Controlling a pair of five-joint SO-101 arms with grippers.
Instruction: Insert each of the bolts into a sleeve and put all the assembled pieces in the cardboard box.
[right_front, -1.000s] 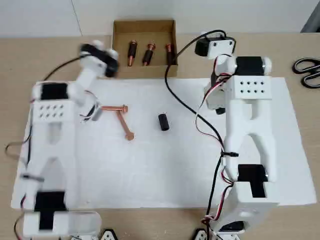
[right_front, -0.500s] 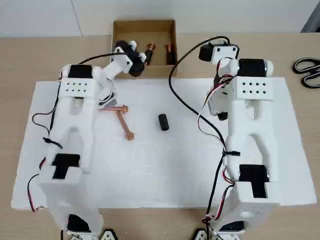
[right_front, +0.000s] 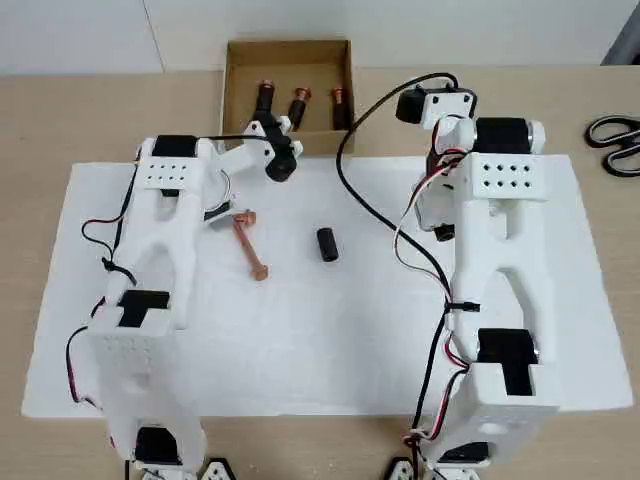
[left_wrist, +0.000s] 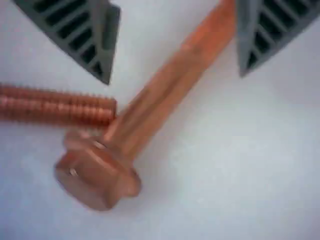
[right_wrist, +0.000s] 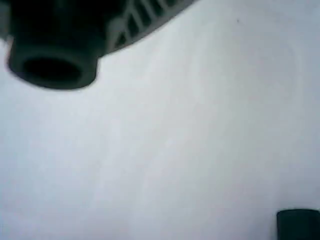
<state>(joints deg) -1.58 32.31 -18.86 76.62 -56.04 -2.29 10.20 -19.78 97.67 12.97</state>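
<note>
On the left, the left gripper (left_wrist: 175, 77) sits low over the white foam sheet (right_front: 330, 350), nearer the cardboard box than the arms' bases. Its ribbed dark grey fingers (left_wrist: 85, 35) are spread apart either side of a copper bolt (left_wrist: 165, 95). The smooth shank runs between them, close against one finger. In the high view the arm's white body hides most of this bolt, leaving its flanged hex head (right_front: 247, 216) showing. The threaded tip of a second bolt (left_wrist: 55, 106) lies just beside that head, and the bolt slants away from the box across the sheet (right_front: 252, 248). Inside the box stand three assembled pieces (right_front: 299, 108), copper heads poking out of black tubes, and the left arm's wrist overlaps the box's near edge. On the sheet below the box's right corner, a loose black sleeve (right_front: 326, 244) lies apart from both bolts; the right wrist view (right_wrist: 297, 225) cuts it off at the frame edge. A black cable (right_front: 370, 215) loops from the box towards the right arm. The right gripper (right_wrist: 65, 35) clasps another sleeve (right_wrist: 50, 65), a blurred dark tube with an open round mouth, above the sheet. Far right of the box, scissors (right_front: 615, 143) lie on the wooden table (right_front: 60, 110), partly cropped.
</note>
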